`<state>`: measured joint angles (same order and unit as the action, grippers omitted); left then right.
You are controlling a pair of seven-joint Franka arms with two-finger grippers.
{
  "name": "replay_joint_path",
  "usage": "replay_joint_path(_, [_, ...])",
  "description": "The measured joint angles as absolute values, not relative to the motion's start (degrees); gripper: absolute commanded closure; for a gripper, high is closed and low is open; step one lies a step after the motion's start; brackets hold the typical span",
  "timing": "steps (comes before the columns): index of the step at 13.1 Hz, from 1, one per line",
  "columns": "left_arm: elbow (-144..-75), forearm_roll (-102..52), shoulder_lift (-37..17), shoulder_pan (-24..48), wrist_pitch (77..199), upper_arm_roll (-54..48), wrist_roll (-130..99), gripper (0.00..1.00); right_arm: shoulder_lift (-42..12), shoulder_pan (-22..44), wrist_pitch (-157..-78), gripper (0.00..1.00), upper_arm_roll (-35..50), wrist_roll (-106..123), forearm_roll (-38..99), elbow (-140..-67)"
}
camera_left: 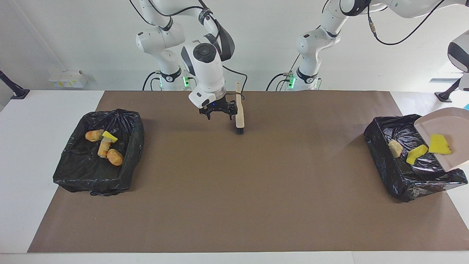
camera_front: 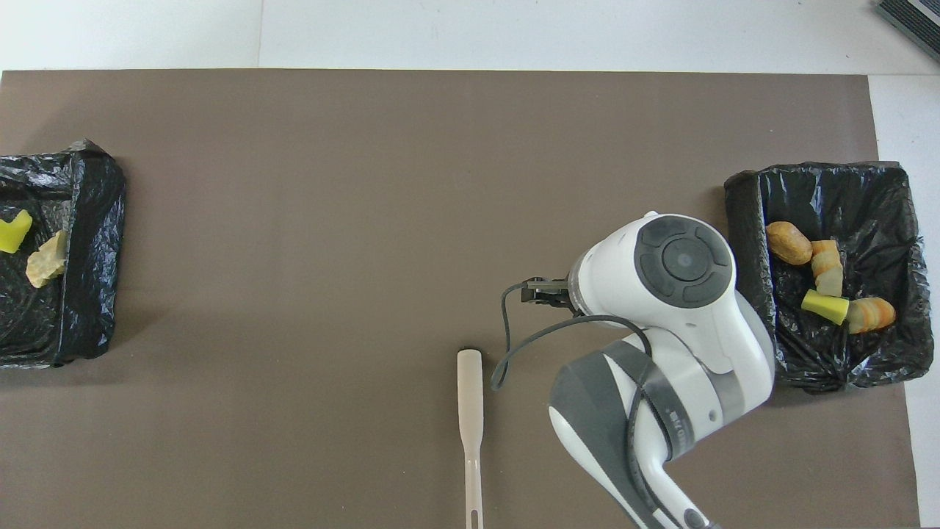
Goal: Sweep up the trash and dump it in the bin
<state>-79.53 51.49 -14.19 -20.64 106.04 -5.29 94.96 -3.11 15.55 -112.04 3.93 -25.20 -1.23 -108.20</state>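
Observation:
The trash lies in two black-lined bins. The bin at the right arm's end (camera_left: 66, 172) (camera_front: 881, 353) holds several tan-orange lumps (camera_left: 114, 157) (camera_front: 789, 242) and a yellow sponge piece (camera_left: 109, 136) (camera_front: 824, 306). Over the bin at the left arm's end (camera_left: 384, 168) (camera_front: 95, 242) a beige dustpan (camera_left: 452, 123) hangs tilted, a yellow sponge (camera_left: 439, 143) on it. Another yellow sponge (camera_left: 416, 154) (camera_front: 13, 234) and a tan lump (camera_left: 395, 147) (camera_front: 47, 259) are in this bin. The left gripper is out of view. My right gripper (camera_left: 220, 114) is open and empty, high over the mat beside the brush (camera_left: 239, 113) (camera_front: 470, 397).
A brown mat (camera_left: 234, 190) (camera_front: 330, 220) covers the table between the two bins. The brush lies on it near the robots' edge, its handle toward the robots. In the overhead view the right arm's wrist (camera_front: 683, 294) covers its gripper.

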Motion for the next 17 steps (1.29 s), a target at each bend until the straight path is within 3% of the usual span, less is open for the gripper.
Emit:
replay_joint_path(4, [-79.6, 54.3, -12.2, -18.3, 105.9, -5.3, 94.8, 1.0, -2.1, 6.9, -103.5, 0.0, 3.0, -15.2, -1.4, -102.5])
replay_joint_path(12, [-80.8, 59.6, -10.8, -14.2, 102.2, -5.4, 89.9, 1.0, 5.5, 2.3, -86.4, 0.0, -6.5, -1.4, -1.9, -96.0])
replay_joint_path(17, [-81.3, 49.1, -10.7, -12.5, 97.5, -5.7, 89.2, 1.0, 6.1, 1.0, -84.8, 0.0, -6.5, -0.7, -2.0, -95.2])
